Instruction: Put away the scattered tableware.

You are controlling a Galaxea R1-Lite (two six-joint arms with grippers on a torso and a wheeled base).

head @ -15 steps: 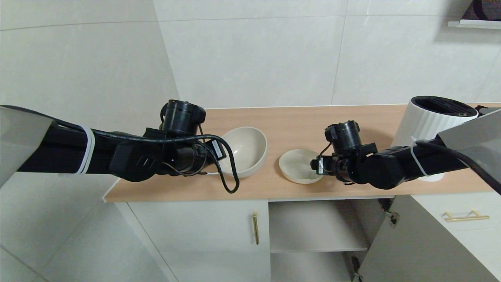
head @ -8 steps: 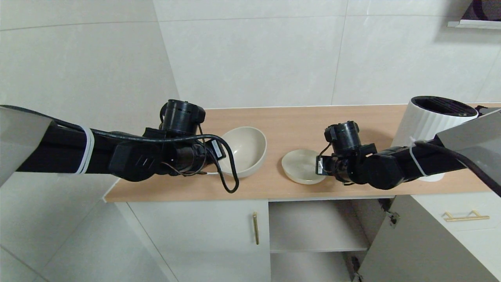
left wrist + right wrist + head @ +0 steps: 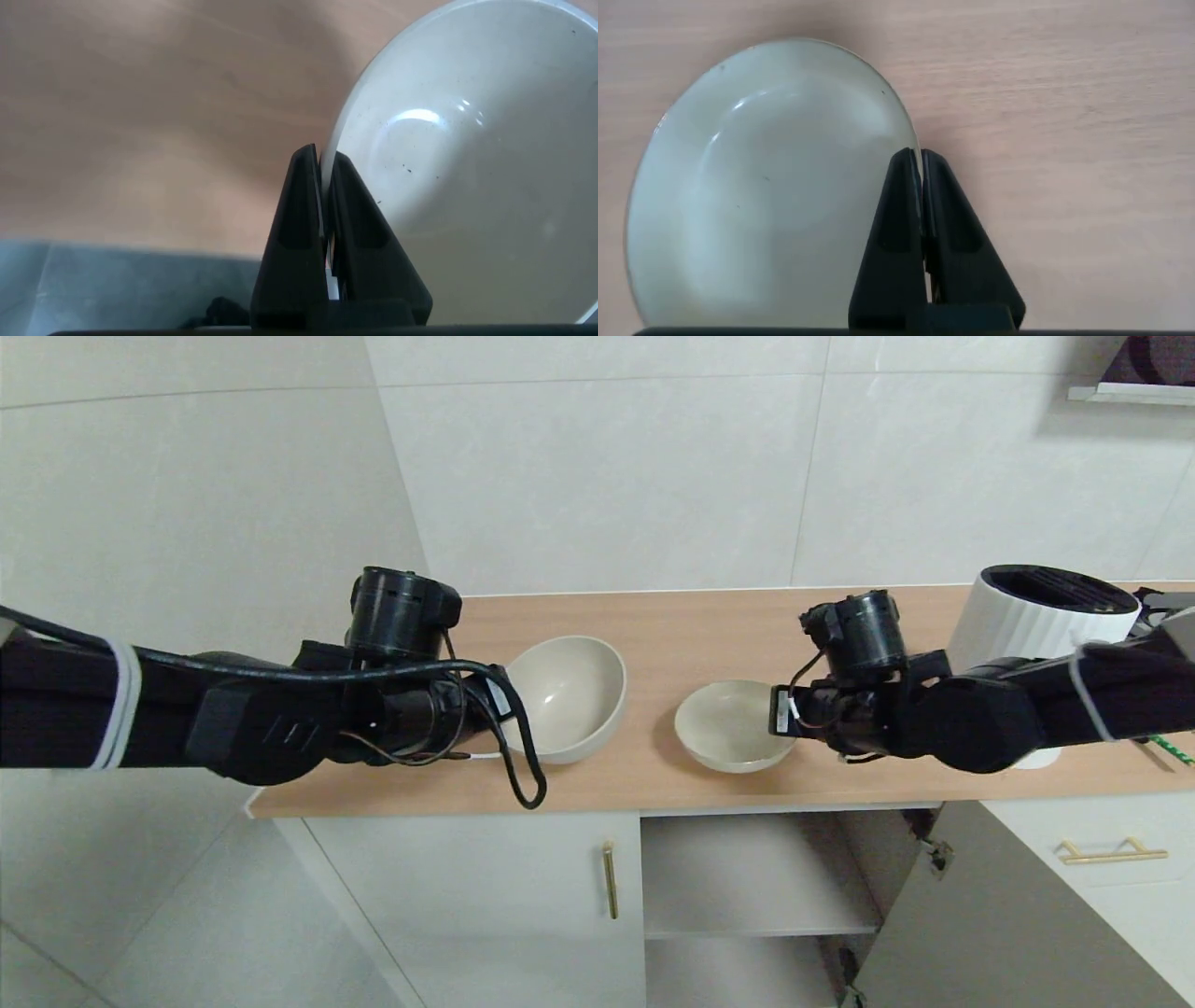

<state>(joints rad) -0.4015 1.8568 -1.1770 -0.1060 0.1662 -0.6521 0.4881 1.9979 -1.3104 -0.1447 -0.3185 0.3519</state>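
The left claw [image 3: 322,154] pinches the rim of the big bowl [image 3: 565,695], tilted at the worktop's [image 3: 709,625] front left. The right claw [image 3: 921,159] pinches the small bowl [image 3: 728,726] mid-front. The open shelf [image 3: 747,877] lies below it, nearer the right arm.

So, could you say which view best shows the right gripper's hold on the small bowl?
The right wrist view: the right gripper pinches the small bowl's rim. The head view shows the bowl, the grip hidden; the left wrist view faces the large bowl.
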